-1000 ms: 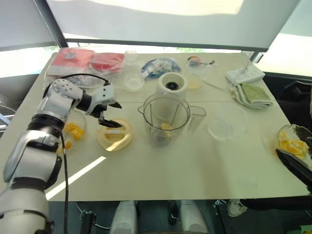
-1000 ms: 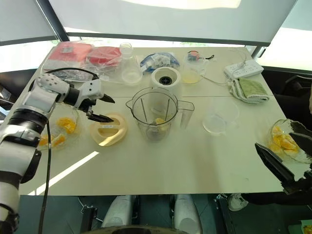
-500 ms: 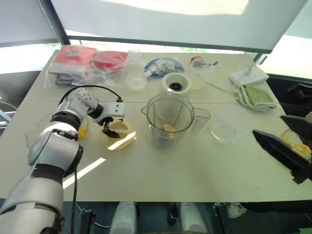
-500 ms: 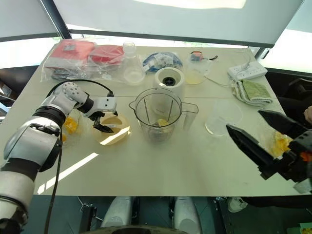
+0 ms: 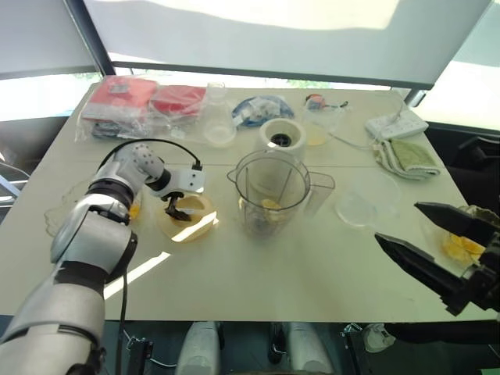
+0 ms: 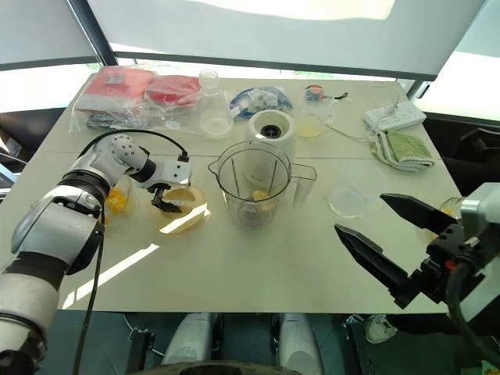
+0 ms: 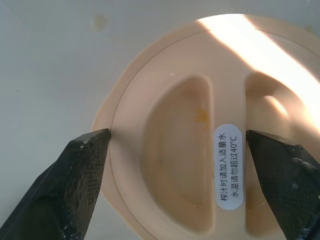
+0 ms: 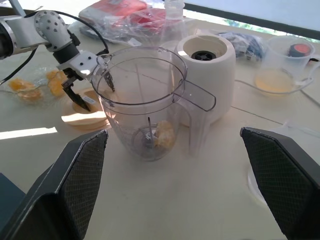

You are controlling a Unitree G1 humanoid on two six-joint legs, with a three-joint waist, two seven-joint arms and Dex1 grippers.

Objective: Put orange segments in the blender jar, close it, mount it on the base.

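Note:
The clear blender jar (image 5: 269, 191) stands upright mid-table with one of the orange segments (image 8: 164, 134) at its bottom by the blade hub. Behind it sits the white base (image 5: 281, 137), its dark socket facing up. More orange segments lie in a clear dish (image 6: 113, 201) at the left and in another (image 5: 461, 246) at the right edge. My left gripper (image 5: 178, 209) points down, open, its fingers spread just above the pale yellow lid (image 7: 200, 150) left of the jar. Level and open, my right gripper (image 6: 360, 212) hovers at the right and faces the jar, well apart from it.
A shallow clear dish (image 5: 363, 207) lies right of the jar. Along the far side are a narrow-necked flask (image 5: 217, 125), a measuring cup of yellow liquid (image 5: 316, 125), red packets (image 5: 148, 101), a power strip (image 5: 394, 123) and a green cloth (image 5: 406, 152).
My left gripper has tipped downward and sunk onto the lid. The right gripper has swung in from the right edge toward the jar. The camera has shifted a little.

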